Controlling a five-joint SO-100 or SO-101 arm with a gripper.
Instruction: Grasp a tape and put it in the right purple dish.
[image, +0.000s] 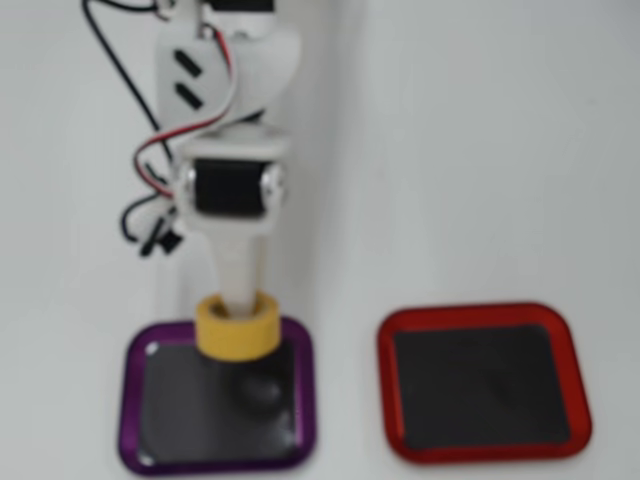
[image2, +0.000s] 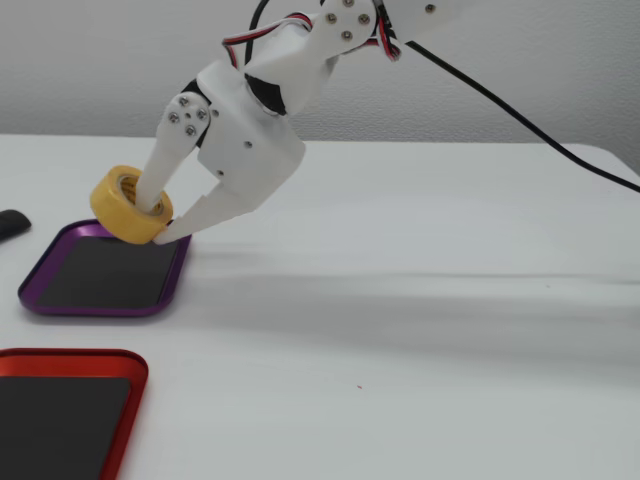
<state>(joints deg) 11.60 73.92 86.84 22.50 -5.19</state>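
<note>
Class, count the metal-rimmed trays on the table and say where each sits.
2. In the overhead view, the purple tray lies lower left, under the yellow tape roll; the red tray lies lower right. None looks hidden.

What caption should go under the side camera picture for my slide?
White gripper holds the yellow tape above the purple dish's far edge; red tray sits nearby.

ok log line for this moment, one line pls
phase: carry to drop | gripper: shut on tape, one finger through the core | tape: raised above purple dish far edge | red tray: empty
</note>
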